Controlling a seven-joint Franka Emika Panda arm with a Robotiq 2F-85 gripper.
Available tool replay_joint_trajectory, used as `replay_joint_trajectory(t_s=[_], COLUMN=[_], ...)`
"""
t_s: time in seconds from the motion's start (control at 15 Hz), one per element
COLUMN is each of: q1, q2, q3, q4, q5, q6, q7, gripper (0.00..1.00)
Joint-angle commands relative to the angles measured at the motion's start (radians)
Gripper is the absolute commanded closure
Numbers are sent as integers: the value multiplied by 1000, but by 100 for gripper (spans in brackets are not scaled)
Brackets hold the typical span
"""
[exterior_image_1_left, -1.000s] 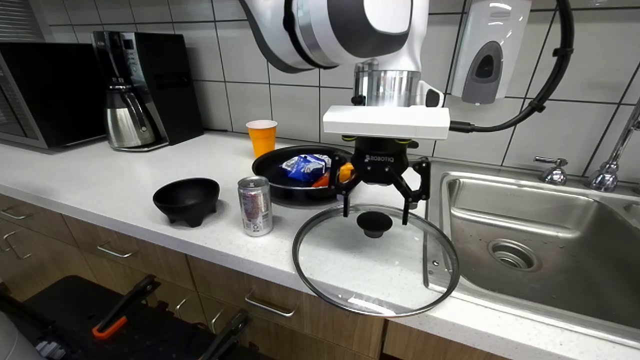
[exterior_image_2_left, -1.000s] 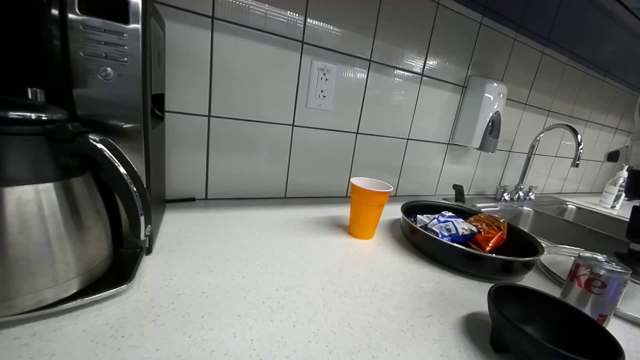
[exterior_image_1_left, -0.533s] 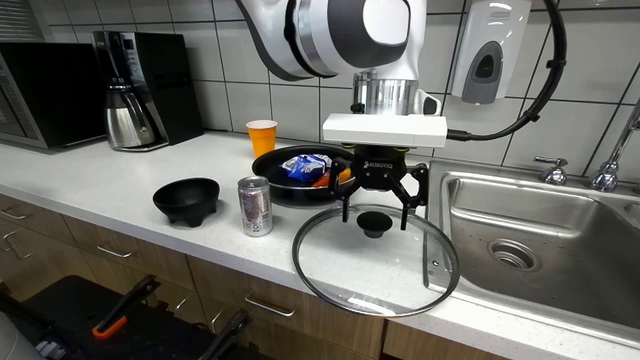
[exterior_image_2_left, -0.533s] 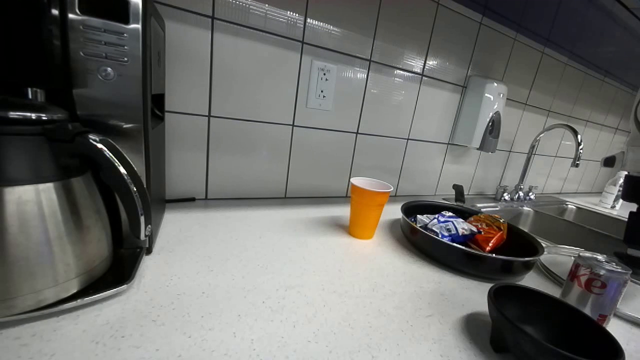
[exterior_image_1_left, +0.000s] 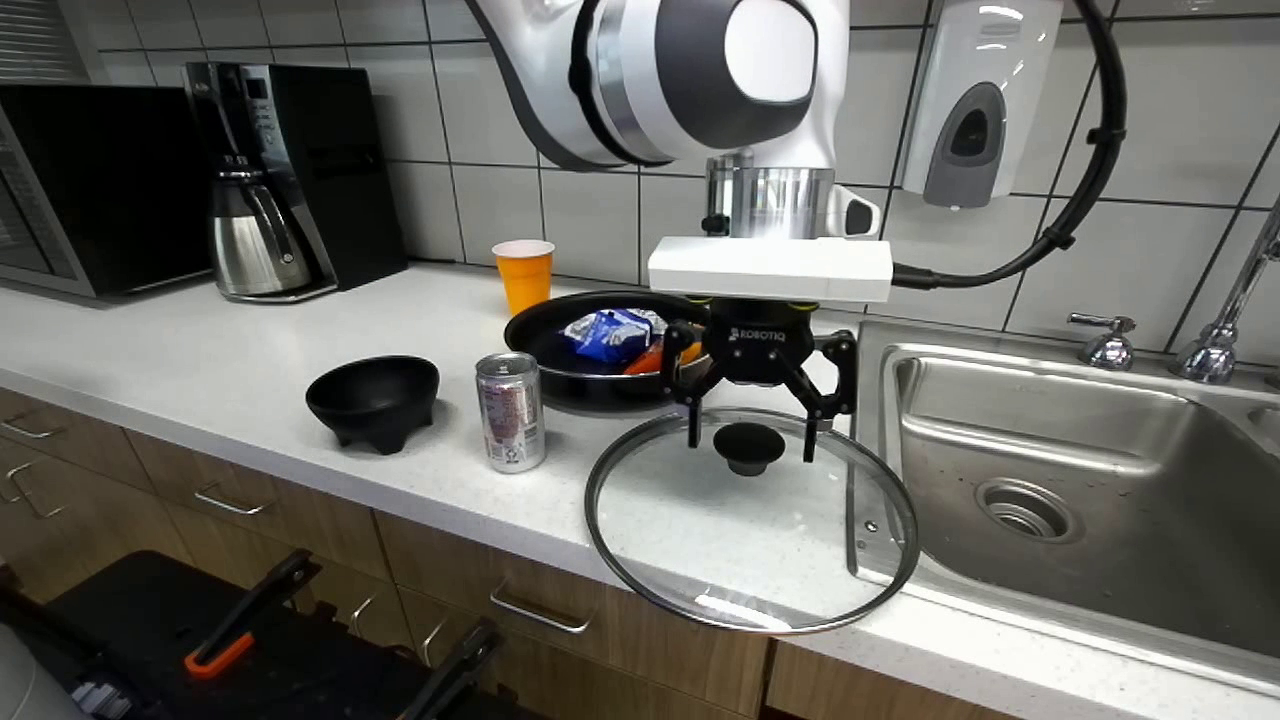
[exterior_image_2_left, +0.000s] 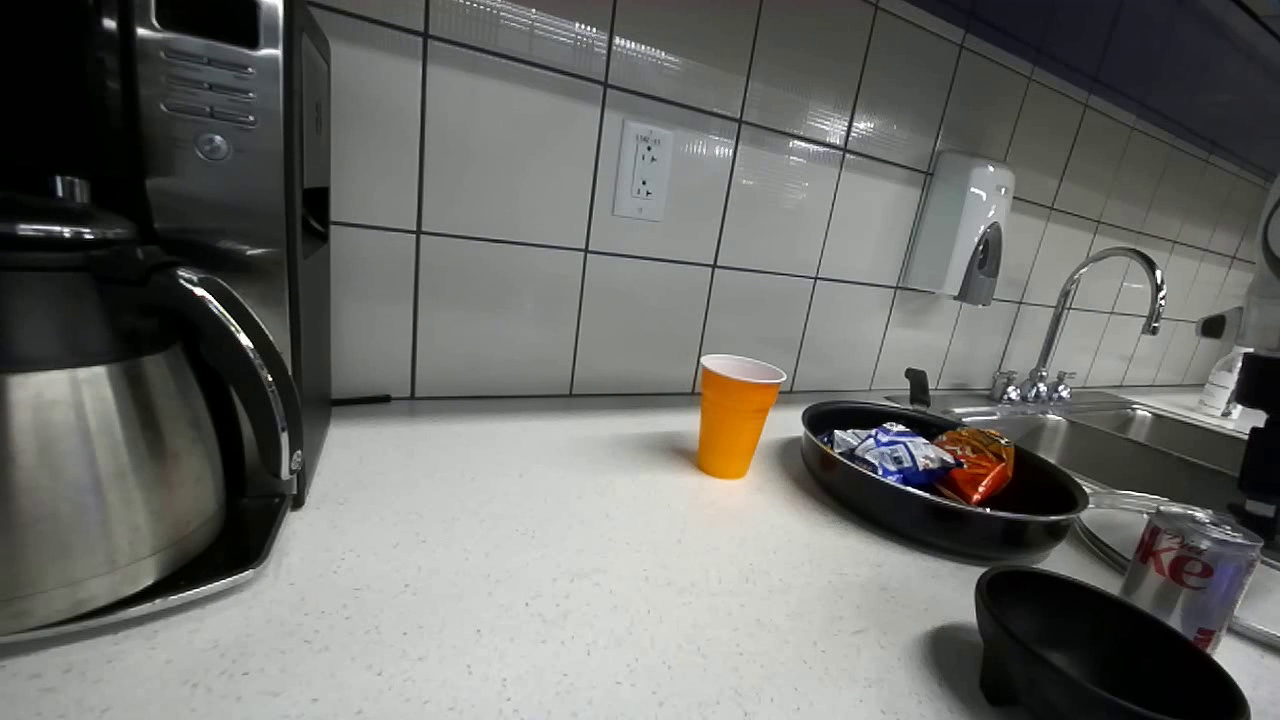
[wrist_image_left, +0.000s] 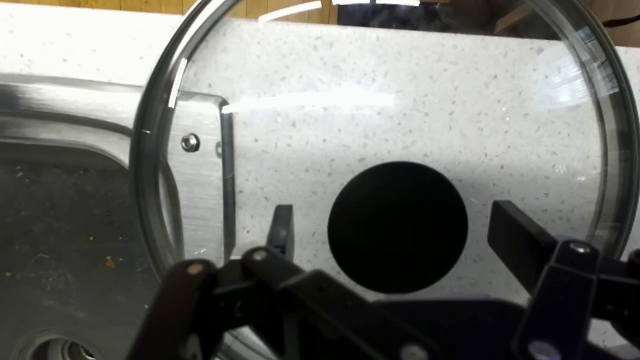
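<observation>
Round clear-glass lid (exterior_image_1_left: 750, 545) with a dark rim lies on the white speckled countertop (exterior_image_1_left: 430, 320), one side reaching over the flange of the stainless-steel sink (exterior_image_1_left: 1040, 420); in the wrist view the counter's front edge shows through the glass. At its centre the round black knob (wrist_image_left: 397, 227) points up, between the two fingers of the black gripper (exterior_image_1_left: 751, 452). Those fingers are spread wide and hold nothing, with a gap on each side of the knob. How far down beside it the fingertips reach is hard to judge from these angles.

Toward the wall from the lid, in both exterior views, sits a shallow round black pan (exterior_image_2_left: 900, 512) containing a blue-and-white snack bag (exterior_image_2_left: 902, 453) and an orange-red snack bag (exterior_image_2_left: 976, 465). Near the pan stands a tapered orange plastic cup (exterior_image_1_left: 523, 280). One silver can with red lettering (exterior_image_1_left: 511, 415) stands upright between the lid and a black footed bowl (exterior_image_1_left: 372, 405). Farther along is a black-and-steel coffee maker (exterior_image_1_left: 335, 180) with its steel carafe (exterior_image_1_left: 250, 257).
</observation>
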Motion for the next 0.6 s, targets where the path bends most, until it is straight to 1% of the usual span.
replay_joint_trajectory(t_s=[0.0,0.07,0.13,0.33,0.4,0.47,0.53], q1=[-27,-28,-28,-28,-27,-28,-28], q2=[6,4,1,0,0,-2,-5], q3=[24,24,23,23,22,22,22], q4=[5,2,1,-1,-1,-3,-4], q5=[-11,-12,-14,-17,-19,-19,-20], q6=[18,21,24,31,32,32,32], q7=[10,9,11,13,15,13,13], gripper=[0,15,26,51,58,61,61])
